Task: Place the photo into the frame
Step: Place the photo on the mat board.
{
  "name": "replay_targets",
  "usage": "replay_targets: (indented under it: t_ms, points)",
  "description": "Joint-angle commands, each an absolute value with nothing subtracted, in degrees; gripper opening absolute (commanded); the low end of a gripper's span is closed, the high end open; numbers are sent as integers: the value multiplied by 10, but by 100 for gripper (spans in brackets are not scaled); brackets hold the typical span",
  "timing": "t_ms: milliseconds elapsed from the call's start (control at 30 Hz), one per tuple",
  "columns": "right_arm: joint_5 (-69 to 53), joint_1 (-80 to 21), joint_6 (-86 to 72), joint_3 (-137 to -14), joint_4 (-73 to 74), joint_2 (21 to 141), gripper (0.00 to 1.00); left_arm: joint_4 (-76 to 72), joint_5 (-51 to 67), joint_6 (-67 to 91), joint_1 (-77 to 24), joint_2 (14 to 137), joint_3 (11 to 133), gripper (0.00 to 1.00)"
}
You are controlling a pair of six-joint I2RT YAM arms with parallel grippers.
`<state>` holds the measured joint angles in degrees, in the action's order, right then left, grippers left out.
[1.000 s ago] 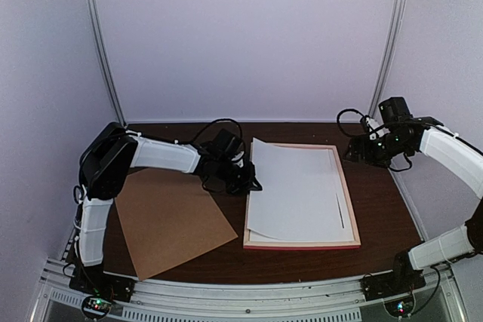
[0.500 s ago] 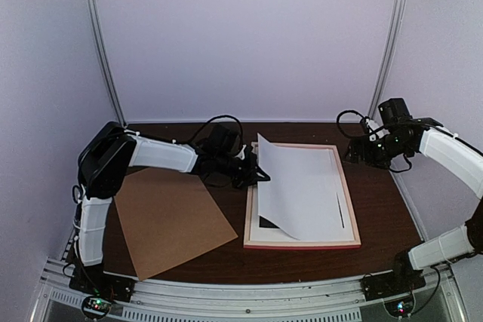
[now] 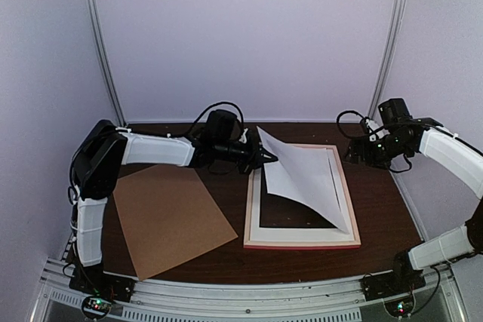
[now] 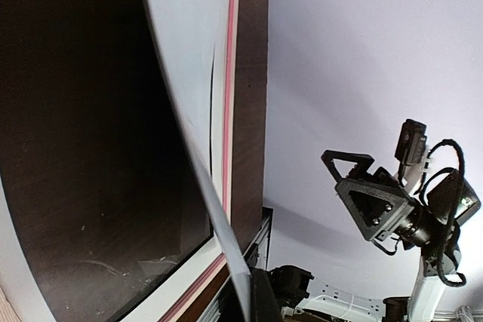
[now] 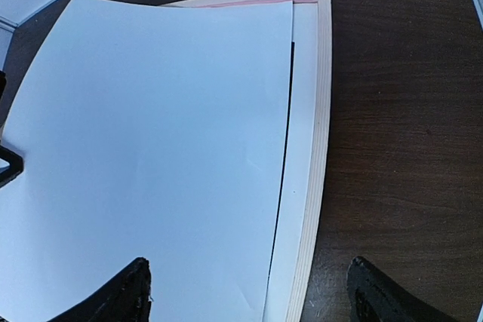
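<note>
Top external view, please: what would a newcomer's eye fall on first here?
The photo, white side showing, curls up off the frame right of centre, pinched partway along its left edge in the shut jaws of the left gripper. Beneath it the white mat with its dark opening shows. A brown board lies flat at the near left, and the right gripper hangs open beside the frame's far right corner.

The photo (image 3: 302,177) (left edge raised) leans over the flat pink frame (image 3: 302,245).
</note>
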<state>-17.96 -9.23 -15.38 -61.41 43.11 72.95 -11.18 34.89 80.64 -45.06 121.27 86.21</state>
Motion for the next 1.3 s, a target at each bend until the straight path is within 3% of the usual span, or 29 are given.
replay_targets:
  t_ms: [0, 500, 933, 1067, 1267]
  points:
    - [-160, -89, -149, -628, 444, 717, 89, -159, 349, 822, -447, 1198, 907, 0]
    - [-129, -74, -142, -666, 483, 703, 90, -163, 375, 823, -456, 1233, 1023, 0]
    - [-139, 48, -125, -720, 526, 662, 91, -153, 435, 777, -495, 1281, 1187, 0]
    - [-150, 51, -132, -713, 515, 662, 91, -166, 460, 757, -501, 1281, 1170, 0]
    - [-165, 51, -133, -700, 504, 669, 91, -200, 448, 749, -501, 1270, 1036, 0]
